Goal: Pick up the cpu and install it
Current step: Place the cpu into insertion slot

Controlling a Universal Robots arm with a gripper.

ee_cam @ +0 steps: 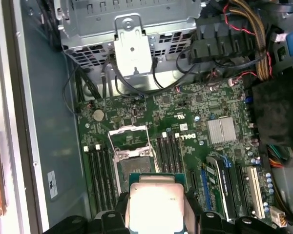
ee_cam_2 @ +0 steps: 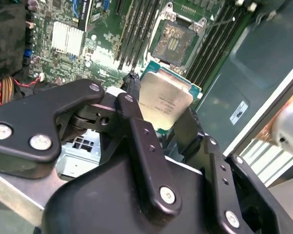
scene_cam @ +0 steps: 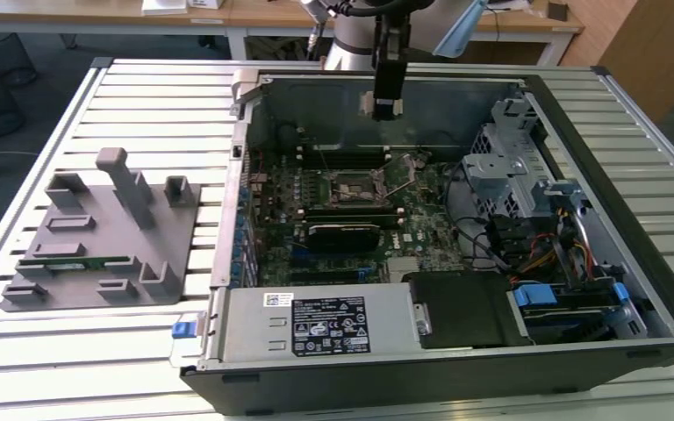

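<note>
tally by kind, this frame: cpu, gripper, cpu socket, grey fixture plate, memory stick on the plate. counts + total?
cpu: 1
gripper, shut on the cpu: 1
cpu socket: 1
grey fixture plate: 1
green memory stick on the plate: 1
Total: 5

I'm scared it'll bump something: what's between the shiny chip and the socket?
Nothing: in both wrist views the stretch from the cpu, held in the fingers, to the open socket is bare.
</note>
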